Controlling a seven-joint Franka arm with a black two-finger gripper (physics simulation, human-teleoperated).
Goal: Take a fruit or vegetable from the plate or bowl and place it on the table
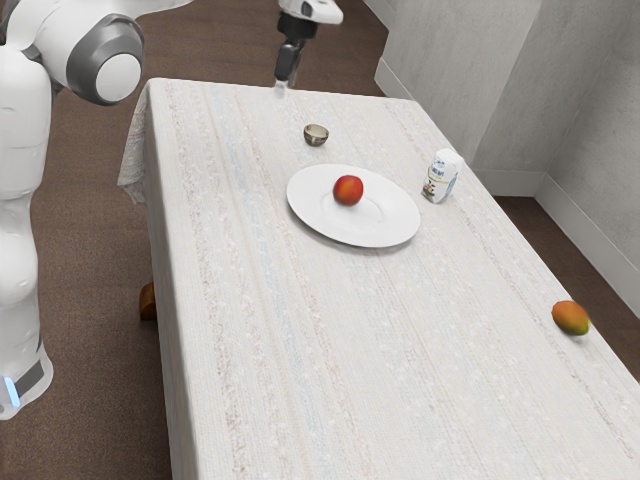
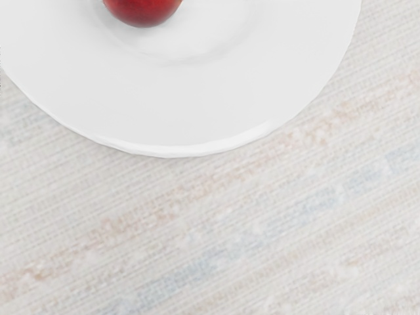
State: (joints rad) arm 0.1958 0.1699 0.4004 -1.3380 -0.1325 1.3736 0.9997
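1. So the red fruit (image 1: 348, 190) is sitting on the white plate (image 1: 375, 227), near the middle. Looks like an apple or nectarine to me, can't say which.
2. Handling guess: light to middling weight, fairly firm, skin smooth enough to slip. If it's a ripe nectarine it'd bruise, so go snug, no crushing.
3. Where to grab: straight down from above, closing on opposite sides at the widest part. Pinch too high and that round top will probably squirt out and roll.
4. The pincer (image 1: 282, 89) is up in the air, well apart from the fruit. Honestly can't tell whether it's apart or together from this angle. Next move, I'd say, is getting over the fruit, then down.
5. Main nuisance is the plate: it's shallow, but clipping the rim could shove the lot. Lift clear of it before going sideways.
6. Neighbours: a little metallic bowl (image 1: 316, 136) and a white patterned carton (image 1: 441, 177), both near the plate. The mango-ish fruit (image 1: 570, 317) is well off, already on the tabletop (image 1: 270, 370), so not our pick. I'd set down on the bare cloth nearer the camera.
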